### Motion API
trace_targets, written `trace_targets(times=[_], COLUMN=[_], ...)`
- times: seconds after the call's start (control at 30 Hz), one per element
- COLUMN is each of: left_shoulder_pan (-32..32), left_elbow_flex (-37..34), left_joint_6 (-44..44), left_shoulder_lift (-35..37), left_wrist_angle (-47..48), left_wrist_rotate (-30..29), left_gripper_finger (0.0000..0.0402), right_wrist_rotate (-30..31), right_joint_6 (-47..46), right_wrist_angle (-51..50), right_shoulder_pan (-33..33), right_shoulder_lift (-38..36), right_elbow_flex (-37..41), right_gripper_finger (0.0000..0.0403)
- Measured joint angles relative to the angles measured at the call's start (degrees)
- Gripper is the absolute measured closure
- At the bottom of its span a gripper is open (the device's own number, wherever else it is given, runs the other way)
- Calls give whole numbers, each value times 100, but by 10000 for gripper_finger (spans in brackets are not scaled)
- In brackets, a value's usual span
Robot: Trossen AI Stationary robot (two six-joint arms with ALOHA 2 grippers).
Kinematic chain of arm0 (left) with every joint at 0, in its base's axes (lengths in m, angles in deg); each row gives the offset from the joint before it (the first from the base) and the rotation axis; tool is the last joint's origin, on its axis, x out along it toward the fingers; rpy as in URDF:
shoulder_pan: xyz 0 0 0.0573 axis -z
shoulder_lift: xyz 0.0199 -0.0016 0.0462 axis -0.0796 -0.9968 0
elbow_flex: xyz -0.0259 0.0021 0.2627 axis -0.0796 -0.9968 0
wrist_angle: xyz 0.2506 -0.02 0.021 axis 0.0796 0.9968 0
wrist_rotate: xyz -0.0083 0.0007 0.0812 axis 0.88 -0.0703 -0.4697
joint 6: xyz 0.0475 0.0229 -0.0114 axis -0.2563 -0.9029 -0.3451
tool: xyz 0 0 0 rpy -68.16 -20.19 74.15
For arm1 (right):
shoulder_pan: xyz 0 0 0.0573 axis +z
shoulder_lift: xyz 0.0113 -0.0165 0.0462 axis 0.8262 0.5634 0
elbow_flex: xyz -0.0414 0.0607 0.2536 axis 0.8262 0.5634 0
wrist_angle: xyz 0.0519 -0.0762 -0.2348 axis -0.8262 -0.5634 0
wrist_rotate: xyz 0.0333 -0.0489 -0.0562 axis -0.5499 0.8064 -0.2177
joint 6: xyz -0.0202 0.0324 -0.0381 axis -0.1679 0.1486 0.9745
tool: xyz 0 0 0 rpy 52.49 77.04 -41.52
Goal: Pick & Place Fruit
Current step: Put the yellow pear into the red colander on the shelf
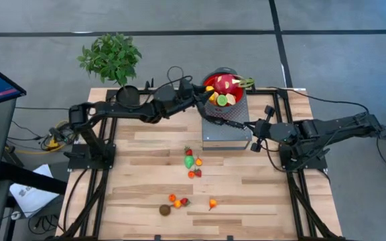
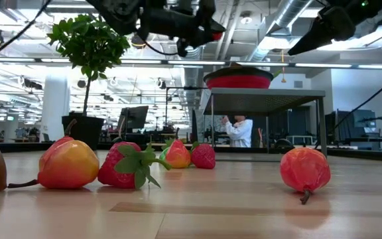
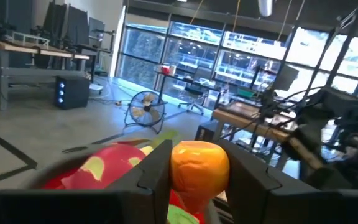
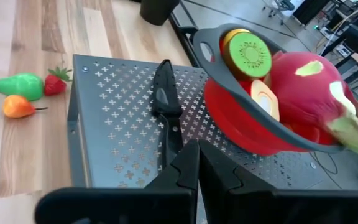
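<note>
The left gripper [image 3: 194,180] pinches an orange fruit [image 3: 199,165] above the bowl [image 1: 225,90], already heaped around a dragon fruit [image 1: 224,84]. Released off-centre, it could roll off onto the counter [image 1: 260,201]. The right gripper [image 4: 197,163], pressed together, waits near the knife [image 4: 167,106].

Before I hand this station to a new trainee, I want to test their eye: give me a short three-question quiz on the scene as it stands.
1. True or false: the left pincer is shut on an orange fruit.
2. What lies on the perforated metal stand beside the red bowl? A) a spoon B) a black-handled knife C) a strawberry
3. Fill in: the largest fruit in the bowl is the pink-red ___.

Key: 1 true; 2 B; 3 dragon fruit.
</note>
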Motion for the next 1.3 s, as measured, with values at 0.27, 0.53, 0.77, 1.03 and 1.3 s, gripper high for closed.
trace_targets(times=[0.27, 0.53, 0.77, 1.03, 1.3], left_shoulder_pan=[-144, -343, -387, -400, -376], left_elbow_flex=[386, 401, 401, 401, 395], left_joint_6=[-601, -772, -731, -405, -379], left_shoulder_lift=[-583, -888, -884, -884, -842], left_wrist_angle=[-4, -58, -165, -218, -371], left_wrist_rotate=[-513, -664, -676, -671, -456], left_gripper_finger=[289, 289, 276, 244, 204], right_wrist_rotate=[4, 9, 11, 11, 11], right_joint_6=[-28, -32, -43, -45, -43], right_wrist_angle=[-1, 1, -1, -82, -86], right_shoulder_pan=[8, 6, 5, 3, 8], right_shoulder_lift=[0, 0, 0, 0, 0], right_elbow_flex=[0, 0, 0, 0, 0], right_gripper_finger=[403, 403, 403, 403, 403])
